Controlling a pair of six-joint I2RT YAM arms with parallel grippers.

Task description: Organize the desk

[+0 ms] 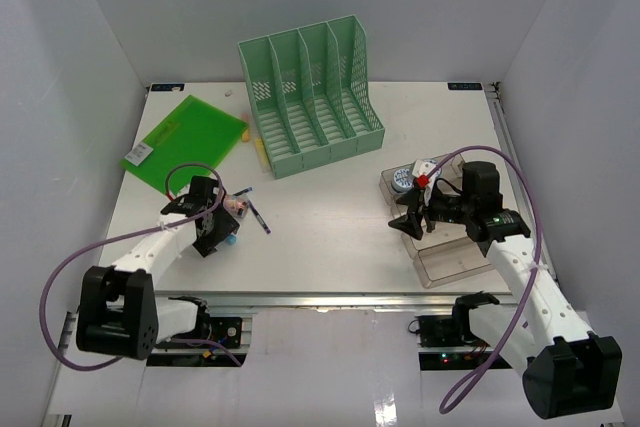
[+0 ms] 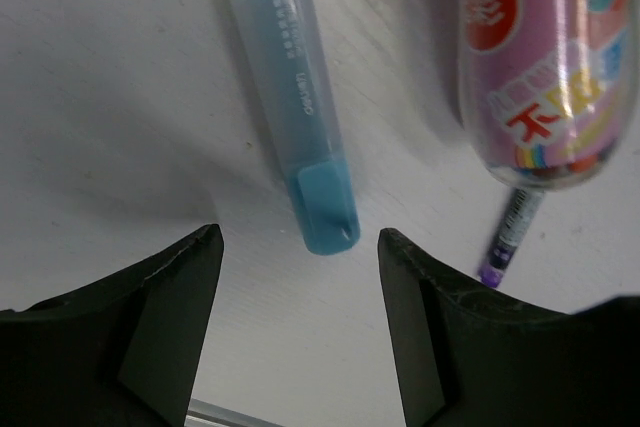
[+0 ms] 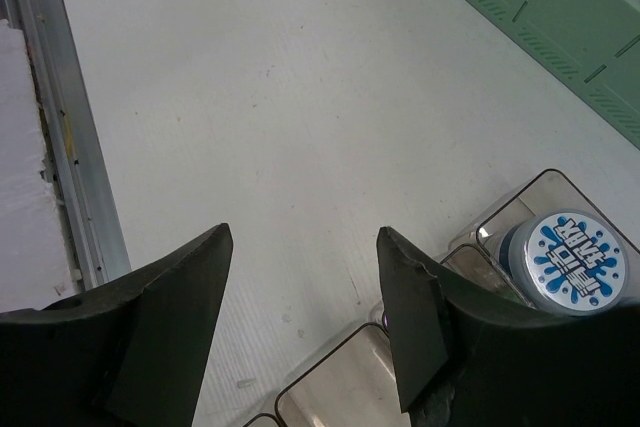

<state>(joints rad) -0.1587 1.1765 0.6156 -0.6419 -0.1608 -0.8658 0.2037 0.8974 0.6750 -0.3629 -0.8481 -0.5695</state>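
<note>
The white desk (image 1: 320,227) carries everything here. My left gripper (image 1: 220,229) hovers low over its left side, open with nothing between the fingers (image 2: 300,247). Just ahead of its tips lies a translucent marker with a blue cap (image 2: 300,107). To the right of that is a pink clear tube of coloured pens (image 2: 545,57), with a purple pen (image 2: 508,237) poking out from under it. My right gripper (image 1: 408,215) hangs open and empty at the left edge of the clear stepped tray (image 1: 455,257), above bare desk (image 3: 305,242).
A green slotted file rack (image 1: 312,97) stands at the back centre, with a flat green folder (image 1: 185,140) to its left. A round tin with a blue splash lid (image 3: 572,259) sits in the tray's far compartment. The metal front rail (image 3: 70,147) runs along the near edge.
</note>
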